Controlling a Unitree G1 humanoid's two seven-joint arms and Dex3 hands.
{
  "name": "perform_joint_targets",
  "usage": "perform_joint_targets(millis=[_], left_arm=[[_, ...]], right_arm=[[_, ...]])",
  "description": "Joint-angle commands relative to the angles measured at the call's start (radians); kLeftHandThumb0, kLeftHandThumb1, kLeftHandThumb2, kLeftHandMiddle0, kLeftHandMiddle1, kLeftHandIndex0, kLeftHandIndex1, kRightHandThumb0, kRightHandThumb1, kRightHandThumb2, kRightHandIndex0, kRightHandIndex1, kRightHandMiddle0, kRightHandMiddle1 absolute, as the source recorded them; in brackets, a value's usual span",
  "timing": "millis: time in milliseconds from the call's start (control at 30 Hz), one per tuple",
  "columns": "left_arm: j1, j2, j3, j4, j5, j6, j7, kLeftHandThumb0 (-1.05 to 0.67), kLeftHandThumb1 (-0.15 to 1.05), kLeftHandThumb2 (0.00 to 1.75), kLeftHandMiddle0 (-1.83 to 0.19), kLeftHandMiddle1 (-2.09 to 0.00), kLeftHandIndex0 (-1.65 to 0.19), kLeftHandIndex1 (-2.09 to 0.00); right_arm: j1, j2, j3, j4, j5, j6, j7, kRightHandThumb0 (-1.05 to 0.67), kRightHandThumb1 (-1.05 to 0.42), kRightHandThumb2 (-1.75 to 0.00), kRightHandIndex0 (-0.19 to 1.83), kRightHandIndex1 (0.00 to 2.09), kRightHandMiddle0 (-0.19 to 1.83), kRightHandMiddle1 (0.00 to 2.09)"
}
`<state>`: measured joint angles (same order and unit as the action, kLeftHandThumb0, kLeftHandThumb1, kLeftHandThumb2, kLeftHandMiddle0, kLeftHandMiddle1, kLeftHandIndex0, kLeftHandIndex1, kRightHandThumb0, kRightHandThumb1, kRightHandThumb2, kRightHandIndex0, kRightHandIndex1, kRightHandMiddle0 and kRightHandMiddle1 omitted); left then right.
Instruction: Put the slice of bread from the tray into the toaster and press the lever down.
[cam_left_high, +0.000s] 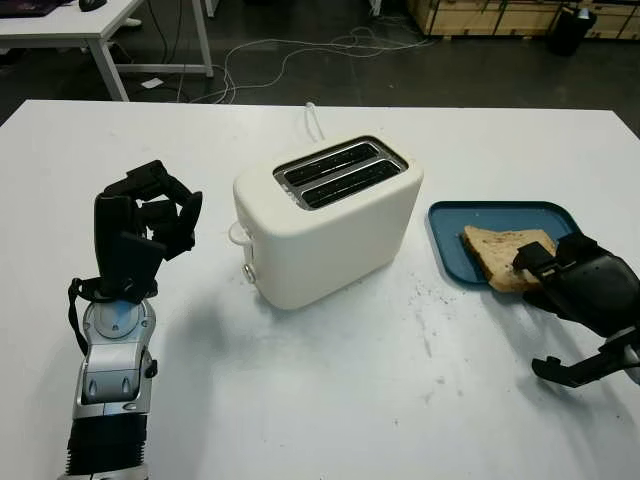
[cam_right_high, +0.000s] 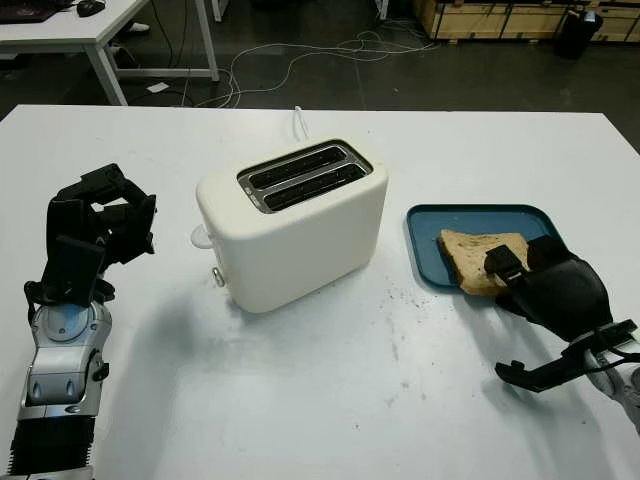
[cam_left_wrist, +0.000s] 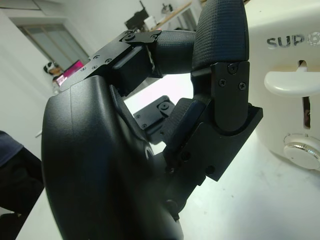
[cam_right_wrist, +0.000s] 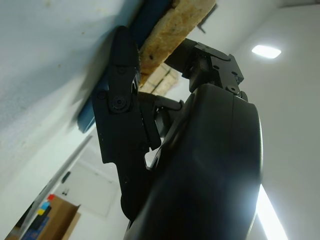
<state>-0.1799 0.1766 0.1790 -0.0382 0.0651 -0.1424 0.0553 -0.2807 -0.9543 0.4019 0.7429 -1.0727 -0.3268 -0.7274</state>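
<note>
Plastic, crust and a smooth white table

My toaster wears a smooth cream shell with a satin sheen and a shiny metal knob; the bread is rough and porous on a matt blue tray; my left hand is matt black plastic, its fingertip finely textured.

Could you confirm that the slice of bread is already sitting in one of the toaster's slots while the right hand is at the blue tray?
Not quite: the left eye view shows the slice of bread on the blue tray, at the right hand. The toaster slots are empty.

Head pair and two wrist cameras

Both eyes look down on one tabletop — wrist cameras sit tight against each robot hand.
</note>
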Motion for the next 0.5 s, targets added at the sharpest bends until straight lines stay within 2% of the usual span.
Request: perform_joint_targets(millis=[0,67,200,300,367,467], left_arm=[[0.002,0.01,0.002,0.004,-0.003,-0.024,-0.005,-0.88,0.64,0.79,-1.4,-1.49,-1.14,-1.51],[0.003,0.01,0.003,0.006,-0.004,-0.026,-0.007,-0.87,0.64,0.78,-1.39,-1.49,-1.14,-1.51],[0.006,0.008,0.003,0.002,0.0,-0.022,-0.005,-0.88,0.65,0.78,-1.4,-1.49,-1.13,-1.51],[0.008,0.005,0.003,-0.001,0.003,-0.017,0.0,-0.88,0.65,0.78,-1.39,-1.49,-1.13,-1.51],[0.008,0.005,0.002,0.0,0.005,-0.02,0.0,-0.88,0.65,0.77,-1.39,-1.49,-1.13,-1.51],[0.006,0.002,0.003,0.003,-0.001,-0.023,-0.002,-0.88,0.65,0.76,-1.39,-1.49,-1.13,-1.5]], right_arm=[[-0.017,0.011,0.011,0.016,-0.001,0.006,-0.031,-0.49,-0.92,-0.51,0.52,1.71,0.04,1.74],[-0.023,0.013,0.024,0.027,-0.01,0.005,-0.071,-0.5,-0.92,-0.51,0.61,1.73,0.09,1.75],[-0.021,0.011,0.032,0.021,0.0,0.0,-0.098,-0.54,-0.92,-0.6,0.92,1.74,0.27,1.75],[-0.018,0.012,0.027,0.021,0.017,-0.013,-0.122,-0.56,-0.92,-0.64,1.0,1.75,0.33,1.75],[-0.019,0.011,0.018,0.017,0.037,-0.039,-0.132,-0.55,-0.92,-0.66,0.99,1.75,0.3,1.75],[-0.029,0.001,0.01,0.01,0.045,-0.066,-0.145,-0.51,-0.92,-0.66,0.99,1.75,0.14,1.75]])
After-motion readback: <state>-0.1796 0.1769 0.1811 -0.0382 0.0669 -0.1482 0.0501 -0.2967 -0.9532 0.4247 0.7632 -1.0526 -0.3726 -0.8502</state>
